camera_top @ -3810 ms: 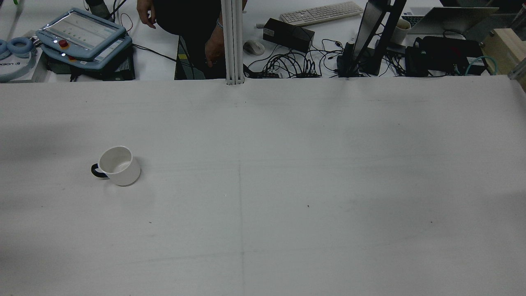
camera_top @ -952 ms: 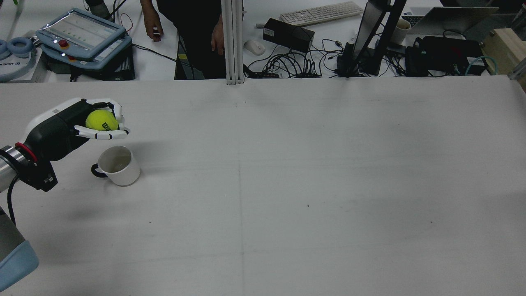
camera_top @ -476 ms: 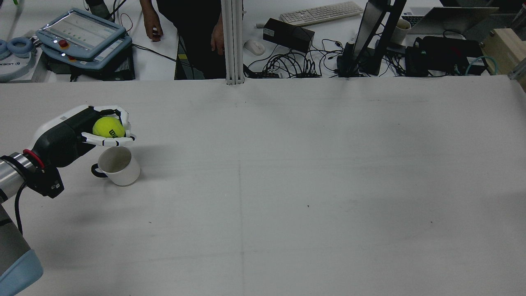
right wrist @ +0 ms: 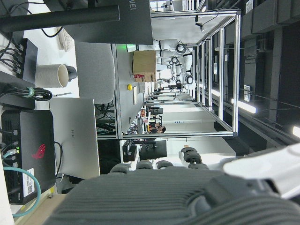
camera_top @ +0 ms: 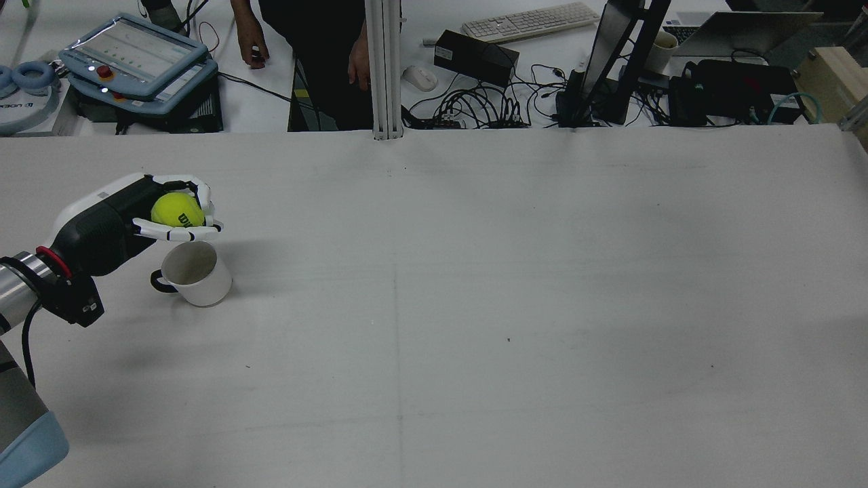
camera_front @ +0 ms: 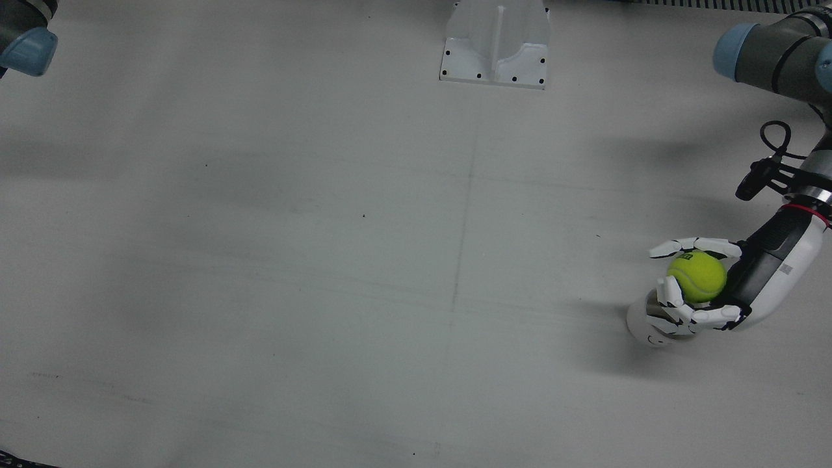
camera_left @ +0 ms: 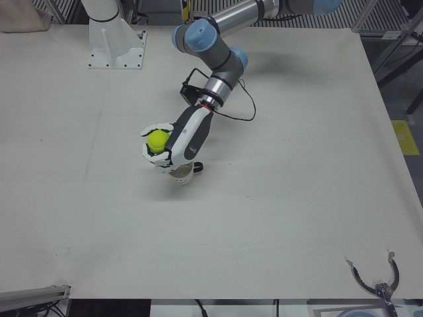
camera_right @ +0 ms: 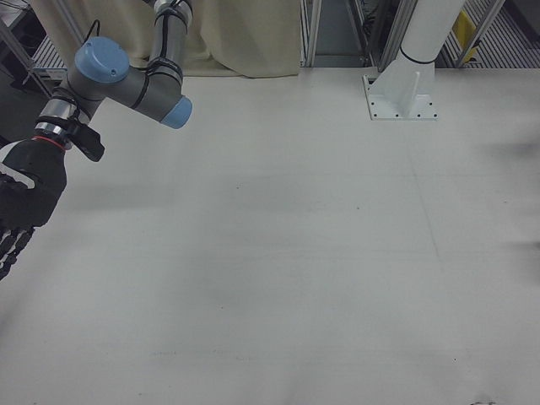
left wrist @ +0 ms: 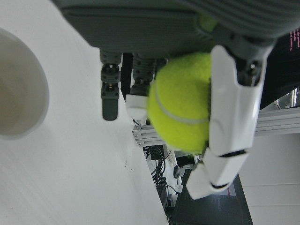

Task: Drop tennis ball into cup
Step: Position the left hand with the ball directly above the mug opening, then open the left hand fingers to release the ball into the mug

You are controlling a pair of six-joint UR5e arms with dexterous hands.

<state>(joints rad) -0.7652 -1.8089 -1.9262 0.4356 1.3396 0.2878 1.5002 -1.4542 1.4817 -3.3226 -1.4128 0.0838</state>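
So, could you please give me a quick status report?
Left hand shut on tennis ball, above cup. Right hand off to the side. Nothing in the way.

I work in a robotics lab. Between my arms, a white pedestal is bolted to a broad white surface [camera_top: 475, 285], framed by aluminium posts [camera_top: 384, 68]. Past its far edge sits a bench crowded with a teach pendant [camera_top: 135, 57], a keyboard [camera_top: 532, 20], a mouse [camera_top: 420, 78], tangled cables [camera_top: 481, 108] and a monitor stand [camera_top: 610, 61]. A person [camera_top: 305, 54] stands there. My right hand's camera shows further aluminium-framed stations [right wrist: 206, 79] under strip lights.
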